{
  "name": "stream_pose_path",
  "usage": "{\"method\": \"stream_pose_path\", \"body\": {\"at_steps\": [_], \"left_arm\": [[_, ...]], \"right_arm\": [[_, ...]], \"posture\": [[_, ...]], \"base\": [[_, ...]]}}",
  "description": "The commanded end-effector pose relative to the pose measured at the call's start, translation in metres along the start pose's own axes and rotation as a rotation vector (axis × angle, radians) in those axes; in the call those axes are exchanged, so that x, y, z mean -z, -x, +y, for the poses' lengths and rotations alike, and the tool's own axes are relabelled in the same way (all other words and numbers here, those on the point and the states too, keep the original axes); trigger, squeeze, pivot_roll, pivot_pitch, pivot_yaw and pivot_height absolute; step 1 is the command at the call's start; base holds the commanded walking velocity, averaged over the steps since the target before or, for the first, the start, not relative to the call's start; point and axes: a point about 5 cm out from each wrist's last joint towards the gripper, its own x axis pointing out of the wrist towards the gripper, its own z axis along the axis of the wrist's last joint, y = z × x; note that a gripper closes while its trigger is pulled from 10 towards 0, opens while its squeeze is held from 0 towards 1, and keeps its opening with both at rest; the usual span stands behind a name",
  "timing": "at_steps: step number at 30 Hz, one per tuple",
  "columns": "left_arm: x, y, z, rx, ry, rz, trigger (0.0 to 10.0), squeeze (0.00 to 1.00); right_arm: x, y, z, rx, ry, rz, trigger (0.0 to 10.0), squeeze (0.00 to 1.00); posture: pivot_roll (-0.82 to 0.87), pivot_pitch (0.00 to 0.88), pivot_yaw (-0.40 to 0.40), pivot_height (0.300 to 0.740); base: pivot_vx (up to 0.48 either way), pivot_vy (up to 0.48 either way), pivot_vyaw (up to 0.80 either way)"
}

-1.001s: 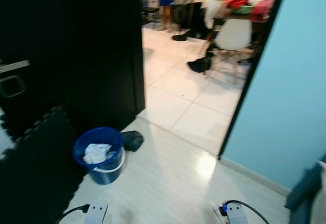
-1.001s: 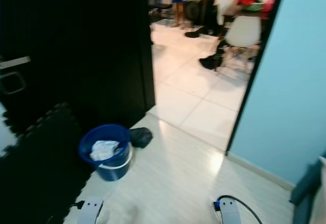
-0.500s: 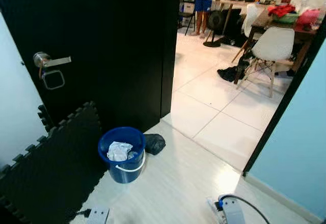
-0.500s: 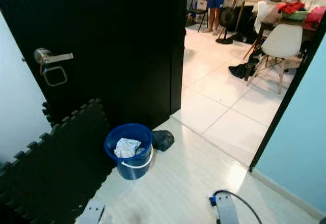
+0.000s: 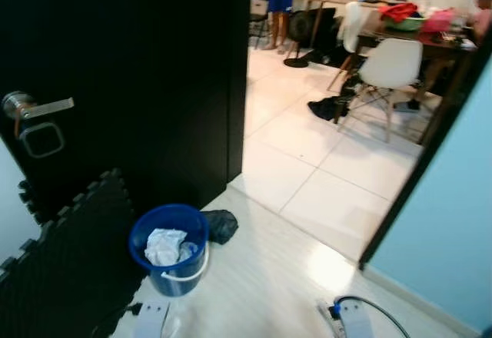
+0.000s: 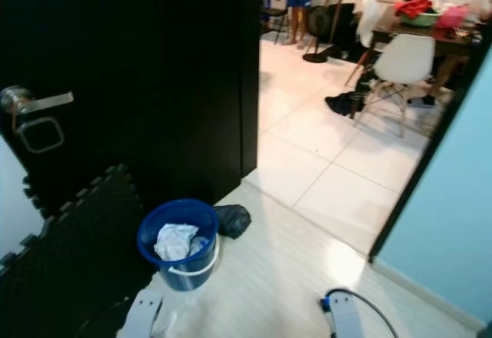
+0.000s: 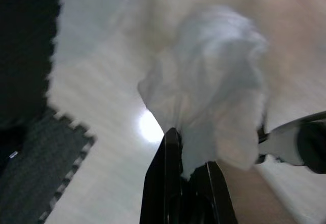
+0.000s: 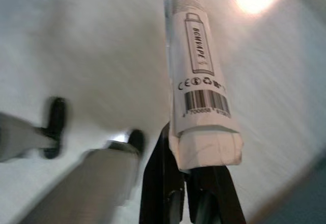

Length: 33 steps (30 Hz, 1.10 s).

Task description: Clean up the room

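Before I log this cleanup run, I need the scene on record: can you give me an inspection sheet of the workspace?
Surface: pale floor, glossy.
Job's things: blue bucket with white paper inside; dark bag beside it.
Clutter: black foam mat by the black door.
Grippers: left tool shut on crumpled tissue; right tool shut on white tube.
Cables: black cable near the right arm.
Surroundings: white chair, table beyond the doorway.

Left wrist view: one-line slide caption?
Left gripper pinching a crumpled white tissue above the pale floor.
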Motion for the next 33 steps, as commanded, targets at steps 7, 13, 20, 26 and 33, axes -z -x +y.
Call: {"method": "stream_pose_path", "body": {"at_steps": [7,13,20,26,33], "left_arm": [[-0.01,-0.002,-0.004,0.01,0.029,-0.029,10.0,0.0],[-0.025,-0.003,-0.013,0.042,0.039,-0.081,10.0,0.0],[-0.068,-0.004,-0.027,0.108,0.03,-0.2,10.0,0.0],[-0.082,-0.004,-0.037,0.161,-0.027,-0.237,10.0,0.0],[-0.07,-0.005,-0.031,0.142,-0.1,-0.156,10.0,0.0]], "right_arm": [[0.004,0.002,-0.004,0.002,-0.018,-0.003,10.0,0.0],[0.003,0.002,-0.007,0.035,-0.039,0.007,10.0,0.0],[0.003,0.001,-0.008,0.041,-0.046,0.018,10.0,0.0],[0.004,0.002,-0.008,0.041,-0.075,0.016,10.0,0.0],[0.006,0.002,-0.008,0.051,-0.078,0.015,10.0,0.0]], "posture": [[0.03,0.0,-0.028,0.74],[0.04,0.0,-0.029,0.74],[0.03,0.0,-0.027,0.74],[0.03,0.0,-0.024,0.74],[0.03,0.0,-0.021,0.74]], "base": [[0.363,0.0,0.78],[0.363,0.0,0.0],[0.371,0.0,0.0],[0.368,0.0,-0.76],[0.052,0.0,-0.11]]}}
